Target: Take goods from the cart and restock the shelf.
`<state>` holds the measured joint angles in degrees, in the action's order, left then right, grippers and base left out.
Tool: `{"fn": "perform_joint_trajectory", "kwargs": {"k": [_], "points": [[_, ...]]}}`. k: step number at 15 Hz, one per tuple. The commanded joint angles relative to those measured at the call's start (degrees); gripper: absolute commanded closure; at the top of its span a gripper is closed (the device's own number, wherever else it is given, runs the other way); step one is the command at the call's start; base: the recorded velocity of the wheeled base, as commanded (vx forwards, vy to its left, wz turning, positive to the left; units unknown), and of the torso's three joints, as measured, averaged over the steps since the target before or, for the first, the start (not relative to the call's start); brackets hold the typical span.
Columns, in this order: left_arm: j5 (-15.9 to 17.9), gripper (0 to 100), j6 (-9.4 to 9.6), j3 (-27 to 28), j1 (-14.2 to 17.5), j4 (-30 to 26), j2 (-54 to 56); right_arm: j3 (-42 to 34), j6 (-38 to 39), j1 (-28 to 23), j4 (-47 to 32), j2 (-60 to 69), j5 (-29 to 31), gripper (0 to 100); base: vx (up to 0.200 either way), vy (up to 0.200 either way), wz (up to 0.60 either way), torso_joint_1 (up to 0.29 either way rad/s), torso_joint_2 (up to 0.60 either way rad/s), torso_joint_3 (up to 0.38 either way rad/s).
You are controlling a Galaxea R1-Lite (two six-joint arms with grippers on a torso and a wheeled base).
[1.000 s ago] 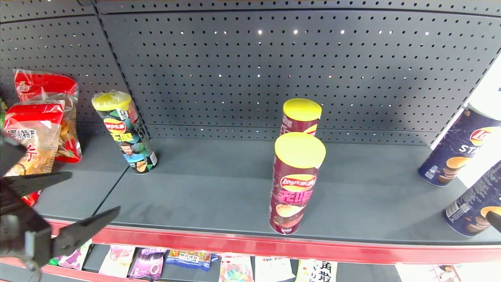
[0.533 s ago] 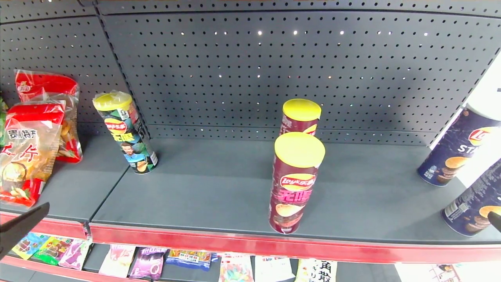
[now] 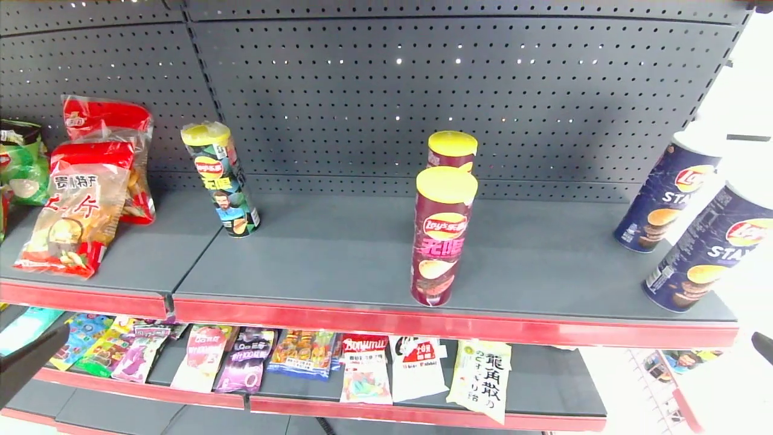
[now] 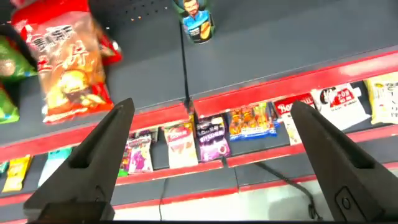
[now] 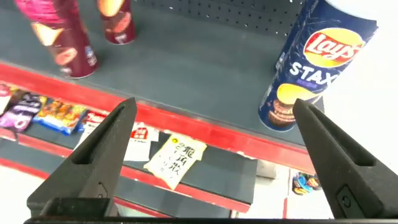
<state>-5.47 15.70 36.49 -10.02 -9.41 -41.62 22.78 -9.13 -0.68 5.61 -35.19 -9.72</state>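
Observation:
On the grey shelf [image 3: 338, 266] a maroon chip can [image 3: 442, 235] stands near the front edge, with a second maroon can [image 3: 452, 151] behind it. A dark green can [image 3: 221, 179] stands further left, and two blue cans [image 3: 664, 193] stand at the right end. My left gripper [image 4: 211, 162] is open and holds nothing, in front of the lower shelf; one of its fingers [image 3: 27, 362] shows at the head view's lower left. My right gripper [image 5: 214, 162] is open and holds nothing, below the front blue can [image 5: 314, 62].
Red snack bags [image 3: 78, 211] lean at the shelf's left end. Several flat packets [image 3: 362, 368] lie on the lower shelf. A red lip [image 3: 423, 323] runs along the shelf front. What looks like a wire cart [image 3: 676, 386] shows at the lower right.
The whole head view has shifted and now takes in the lower shelf. My left gripper, a second ago in front of the snack bags, now shows only a finger in the lower left corner.

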Motion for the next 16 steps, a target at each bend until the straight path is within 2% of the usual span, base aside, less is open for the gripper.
{"fn": "perform_joint_trajectory", "kwargs": {"k": [1,3,9,10,12,16], "points": [[-0.06,0,0.03,0.08,0.00,0.01,-0.13,-0.28,-0.19,-0.02,0.02,-0.23,-0.04,0,0.000,0.000,-0.60,-0.002,0.00,-0.007],[-0.15,0,0.03,0.16,0.00,0.01,-0.13,-0.37,-0.54,0.07,0.02,-0.40,-0.04,0,0.000,0.000,-0.60,0.010,0.00,-0.002],[-0.42,0,0.38,0.08,0.00,0.01,0.05,-1.25,-0.80,0.07,0.11,-0.23,-0.04,0,0.000,0.000,0.00,0.000,0.00,0.000],[-0.33,0,1.17,-0.63,0.00,0.01,1.01,-1.51,-0.98,0.07,0.11,-0.14,-0.04,0,0.000,0.000,0.00,0.000,0.00,0.000],[-0.33,0,2.23,-2.03,-0.09,0.01,2.24,-1.60,-1.24,0.07,0.11,-0.23,-0.04,0,0.000,-0.200,0.00,0.000,0.00,0.002],[-0.33,0,2.40,-2.21,-0.09,0.89,2.24,-1.60,-1.24,0.07,0.11,-0.40,-0.04,0,0.000,-0.200,0.00,0.005,0.00,0.005]]}}
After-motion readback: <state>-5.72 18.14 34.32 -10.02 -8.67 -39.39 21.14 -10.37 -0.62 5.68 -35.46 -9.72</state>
